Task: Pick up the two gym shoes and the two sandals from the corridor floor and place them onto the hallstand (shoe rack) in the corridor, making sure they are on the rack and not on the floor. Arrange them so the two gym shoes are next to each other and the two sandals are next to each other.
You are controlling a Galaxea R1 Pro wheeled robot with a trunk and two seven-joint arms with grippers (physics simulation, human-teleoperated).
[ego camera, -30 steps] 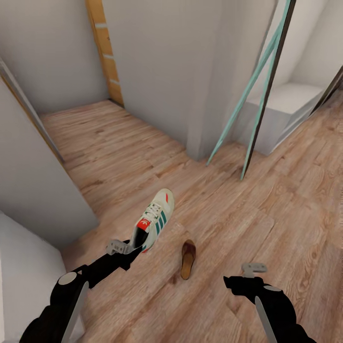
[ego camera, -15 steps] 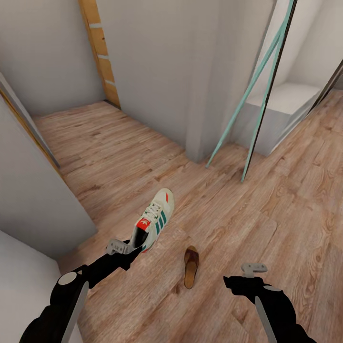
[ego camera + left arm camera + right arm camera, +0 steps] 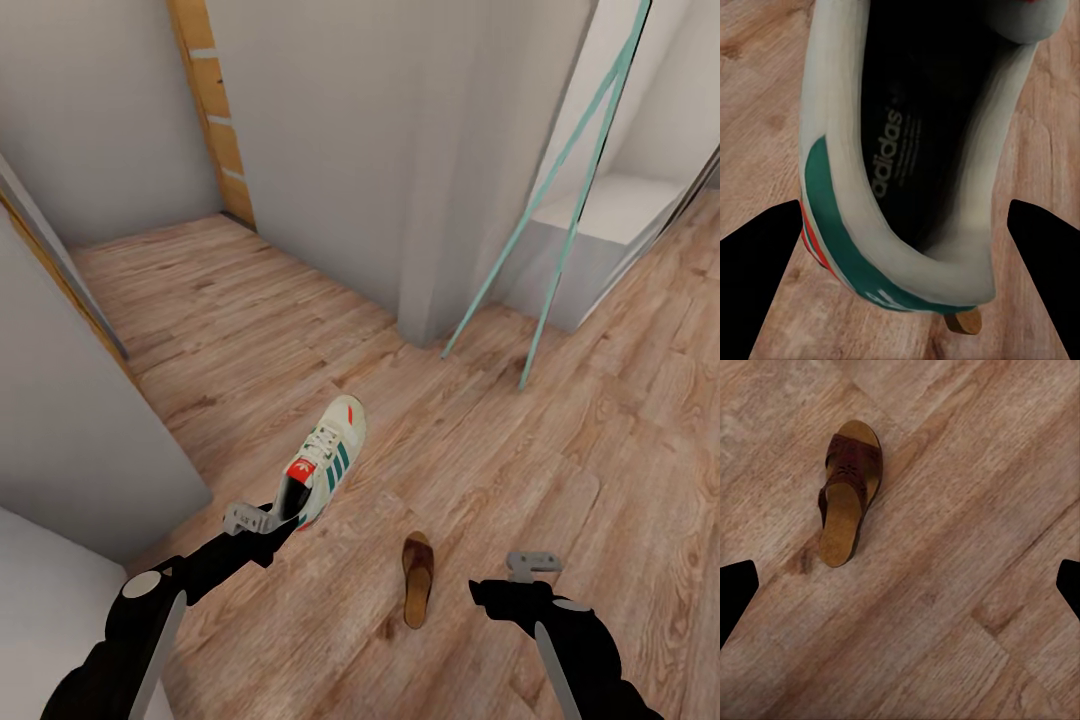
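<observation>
A: What does the head view show of progress?

B: The left gripper (image 3: 272, 522) pinches one sneaker (image 3: 325, 462) by its heel rim and holds it above the floor (image 3: 560, 440). One sandal (image 3: 417, 592) lies on the planks, between the two arms. The right gripper (image 3: 532, 562) hangs empty near it; its jaws stand wide open. No rack is in sight, so by my judgement nothing is placed yet.

A: And the left wrist view?

B: It looks straight into the sneaker (image 3: 907, 165), showing the dark insole with its printed logo, with a jaw at each side.

A: The right wrist view?

B: The sandal (image 3: 849, 491) from above: brown strap, tan footbed, flat on the floor, apart from the spread jaws.
</observation>
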